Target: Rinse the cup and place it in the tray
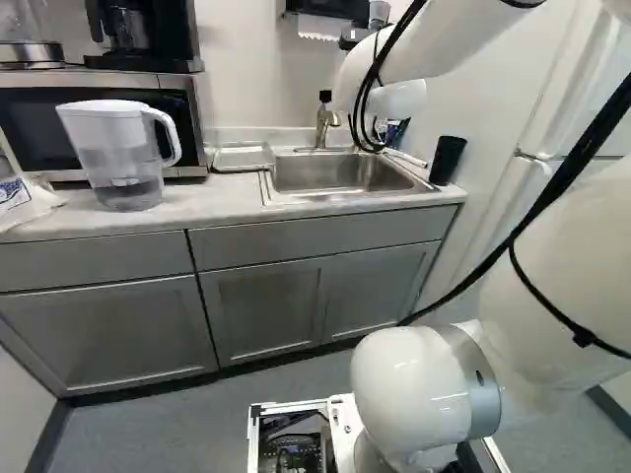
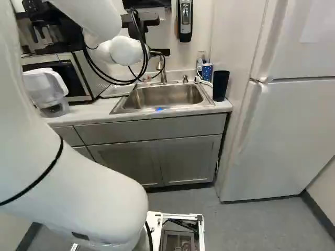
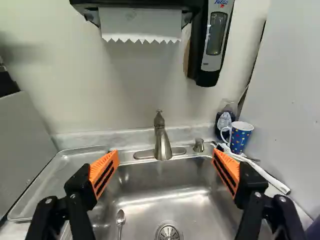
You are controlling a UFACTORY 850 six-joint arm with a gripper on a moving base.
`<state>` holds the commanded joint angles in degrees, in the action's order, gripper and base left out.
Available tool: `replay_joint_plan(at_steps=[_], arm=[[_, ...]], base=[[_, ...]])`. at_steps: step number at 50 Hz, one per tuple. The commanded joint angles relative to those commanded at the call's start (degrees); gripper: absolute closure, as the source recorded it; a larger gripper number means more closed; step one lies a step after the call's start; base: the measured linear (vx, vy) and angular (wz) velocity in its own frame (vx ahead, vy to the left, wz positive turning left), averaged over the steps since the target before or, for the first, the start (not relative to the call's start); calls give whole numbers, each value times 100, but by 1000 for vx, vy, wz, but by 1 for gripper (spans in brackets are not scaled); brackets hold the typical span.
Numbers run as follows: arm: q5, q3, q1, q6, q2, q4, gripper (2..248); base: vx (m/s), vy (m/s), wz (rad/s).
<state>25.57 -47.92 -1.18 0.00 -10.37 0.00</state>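
The surface (image 2: 86, 112) is carrying a steel sink (image 3: 150, 202), with the tray (image 3: 60, 175) lying beside it, probably waiting for the rinsed cup. The jaws are standing wide apart and gripping nothing, probably leaving room for a grasp. A labelled bottle (image 3: 224, 120) is standing beside an upright, blue spotted mug (image 3: 241, 138), presumably that cup, near the sink's back corner.

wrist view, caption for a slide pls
Open gripper over the steel sink, facing the faucet, with a dotted blue cup on the counter beyond and a tray beside the sink
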Motion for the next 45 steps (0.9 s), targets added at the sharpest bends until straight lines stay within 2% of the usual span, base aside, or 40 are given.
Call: replay_joint_plan(at_steps=[8, 18, 45], arm=[[0, 0, 0, 0, 0, 0, 3], [0, 0, 0, 0, 0, 0, 3], [0, 0, 0, 0, 0, 0, 3]], base=[[116, -6, -49], [100, -43, -253], [66, -1, -14]])
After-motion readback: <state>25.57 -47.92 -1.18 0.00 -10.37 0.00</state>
